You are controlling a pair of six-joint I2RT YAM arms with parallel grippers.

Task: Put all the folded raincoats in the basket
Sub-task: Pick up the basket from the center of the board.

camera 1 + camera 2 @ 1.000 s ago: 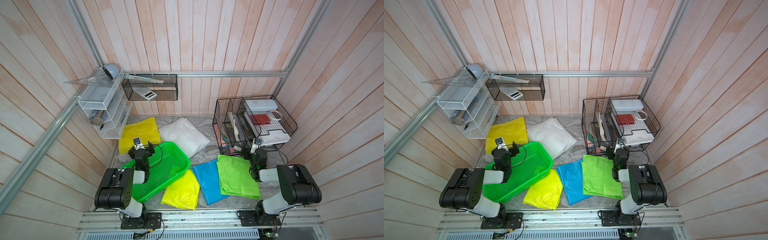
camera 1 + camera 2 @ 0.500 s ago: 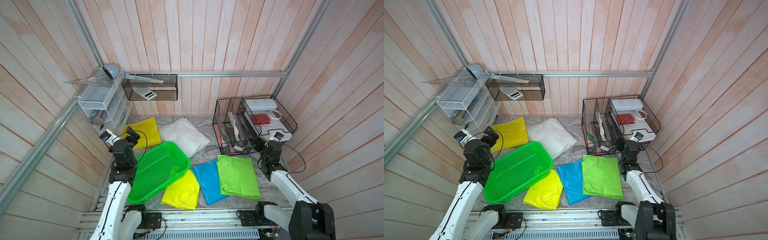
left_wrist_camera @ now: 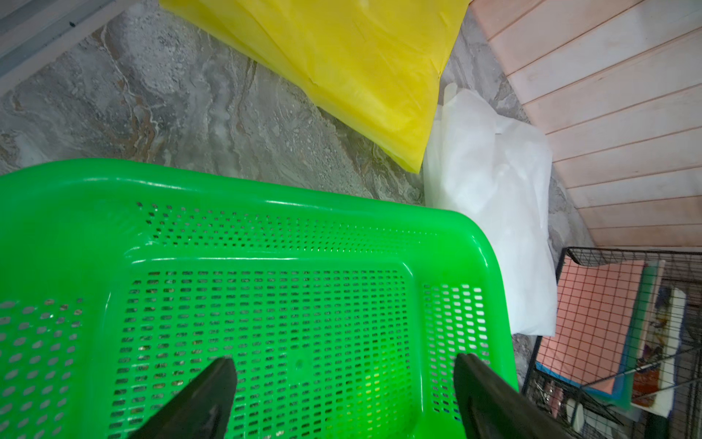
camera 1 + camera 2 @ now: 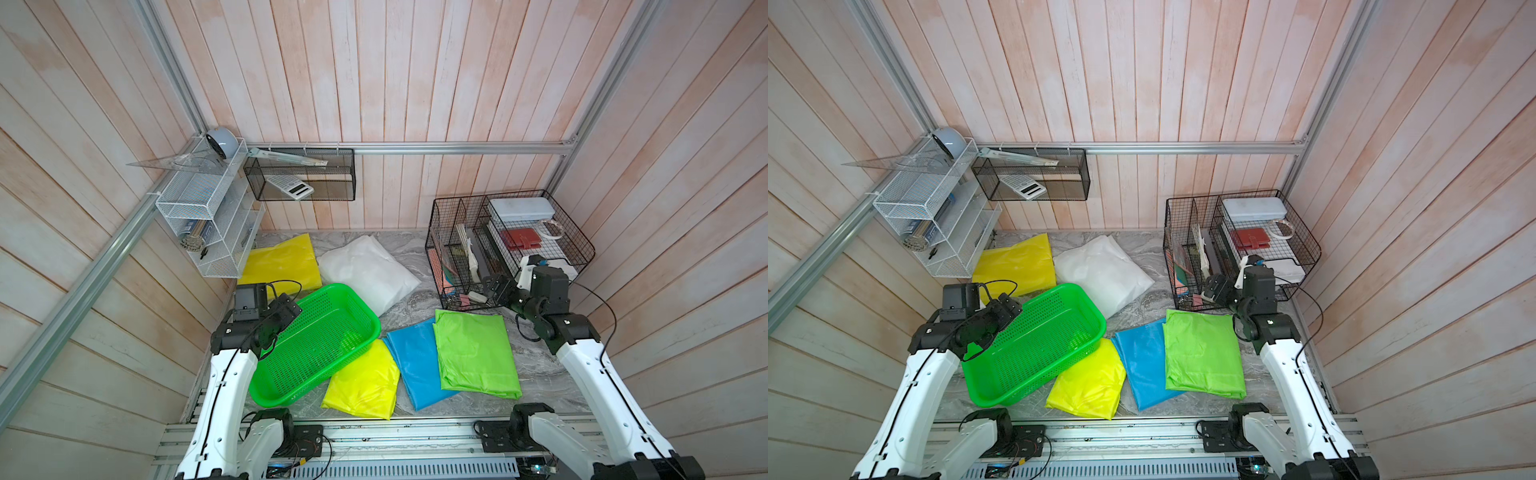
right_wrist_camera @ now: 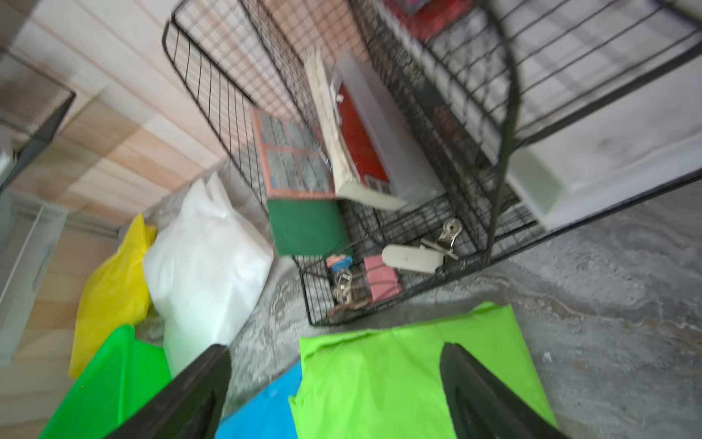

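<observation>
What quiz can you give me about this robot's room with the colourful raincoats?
1. True or false: the bright green perforated plastic basket holds a raincoat.
2. Which one touches the lime-green folded raincoat? A white raincoat, B sky-blue raincoat, C red raincoat.
3. Fill in: the left gripper has its jaws ____.
Key: 1 false, it is empty. 2 B. 3 open.
</observation>
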